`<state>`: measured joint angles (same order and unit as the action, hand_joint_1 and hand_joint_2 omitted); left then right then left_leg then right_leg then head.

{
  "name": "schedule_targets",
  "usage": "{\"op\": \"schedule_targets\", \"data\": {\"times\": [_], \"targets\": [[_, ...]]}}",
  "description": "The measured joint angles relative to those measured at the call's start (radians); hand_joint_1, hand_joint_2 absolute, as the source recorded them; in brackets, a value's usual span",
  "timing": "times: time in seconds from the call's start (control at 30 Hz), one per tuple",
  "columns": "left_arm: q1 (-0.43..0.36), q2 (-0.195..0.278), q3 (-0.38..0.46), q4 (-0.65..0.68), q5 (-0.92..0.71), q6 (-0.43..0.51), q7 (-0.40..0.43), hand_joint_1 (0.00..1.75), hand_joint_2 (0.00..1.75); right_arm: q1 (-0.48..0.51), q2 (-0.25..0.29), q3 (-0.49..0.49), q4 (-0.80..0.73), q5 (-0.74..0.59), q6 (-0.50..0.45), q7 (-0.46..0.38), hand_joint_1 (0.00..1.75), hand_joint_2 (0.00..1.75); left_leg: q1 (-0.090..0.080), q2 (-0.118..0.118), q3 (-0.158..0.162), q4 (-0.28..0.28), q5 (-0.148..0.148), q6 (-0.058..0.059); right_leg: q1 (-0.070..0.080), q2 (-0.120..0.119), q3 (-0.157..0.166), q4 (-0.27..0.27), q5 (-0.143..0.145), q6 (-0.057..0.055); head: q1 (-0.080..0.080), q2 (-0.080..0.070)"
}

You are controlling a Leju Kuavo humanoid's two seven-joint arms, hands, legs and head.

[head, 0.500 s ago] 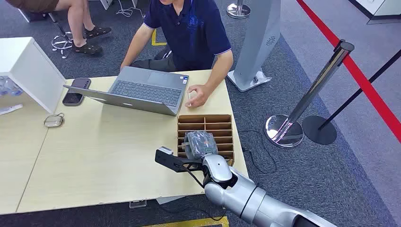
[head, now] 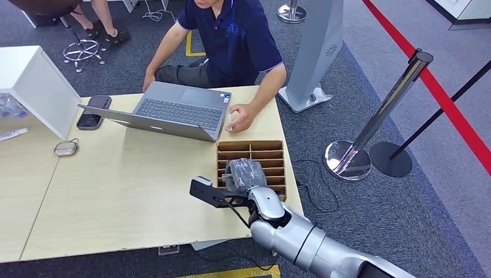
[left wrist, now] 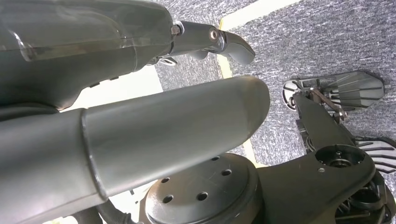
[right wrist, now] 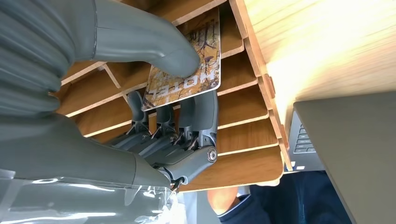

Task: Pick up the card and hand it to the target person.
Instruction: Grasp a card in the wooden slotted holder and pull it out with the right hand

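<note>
At lower centre of the head view, the robot's right hand (head: 244,175) reaches into a slotted wooden organiser (head: 251,146) at the near right corner of the bench (head: 116,191). The right wrist view supplies what that angle hides — a hotel card (right wrist: 189,77) pinched between the thick thumb and the darker fingers (right wrist: 201,116), its lower part apparently within a slot. The pick-up therefore looks under way: card gripped, not yet clear of the organiser, and the handover to come. A person in a navy shirt (head: 234,40) sits across the bench at upper centre, one hand resting beside a laptop (head: 173,113) — the likely recipient. The left hand (left wrist: 140,121) hangs over grey carpet; its fingers are open and roughly straight.
</note>
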<state>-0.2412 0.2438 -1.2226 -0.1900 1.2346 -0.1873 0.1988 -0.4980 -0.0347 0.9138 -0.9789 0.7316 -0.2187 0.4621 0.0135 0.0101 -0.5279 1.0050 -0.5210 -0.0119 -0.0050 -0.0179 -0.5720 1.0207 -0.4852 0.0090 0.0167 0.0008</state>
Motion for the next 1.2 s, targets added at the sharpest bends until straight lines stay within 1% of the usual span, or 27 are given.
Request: {"op": "schedule_targets", "data": {"times": [0.17,0.4,0.83,1.2], "targets": [[0.0,0.0,0.0,0.0,0.002,0.0,-0.001,0.0,0.0,-0.003,0.0,0.001,0.0,-0.01,-0.001,-0.002,1.35,1.75,0.0,0.0,0.0,0.0,0.0,0.0,0.0,0.0,0.0,0.0,0.0,0.0,0.0,0.0],[0.002,0.0,0.003,0.0,0.002,0.0,-0.004,0.0,0.0,-0.004,0.002,0.004,0.0,-0.021,-0.001,-0.009,1.37,1.75,0.0,0.0,0.0,0.0,0.0,0.0,0.0,0.0,0.0,0.0,0.0,0.0,0.0,0.0],[0.007,0.0,0.017,0.0,0.005,0.0,-0.007,0.0,0.0,-0.004,0.006,0.004,0.0,-0.031,0.002,-0.017,1.7,1.75,0.0,0.0,0.0,0.0,0.0,0.0,0.0,0.0,0.0,0.0,0.0,0.0,0.0,0.0],[0.015,0.002,0.017,0.0,0.009,0.0,-0.013,0.0,0.0,-0.005,-0.004,0.002,-0.048,-0.026,-0.013,-0.025,1.68,1.75,0.0,0.0,-0.001,0.0,0.0,0.0,0.0,0.0,-0.001,0.0,0.0,0.0,0.0,0.0]]}}
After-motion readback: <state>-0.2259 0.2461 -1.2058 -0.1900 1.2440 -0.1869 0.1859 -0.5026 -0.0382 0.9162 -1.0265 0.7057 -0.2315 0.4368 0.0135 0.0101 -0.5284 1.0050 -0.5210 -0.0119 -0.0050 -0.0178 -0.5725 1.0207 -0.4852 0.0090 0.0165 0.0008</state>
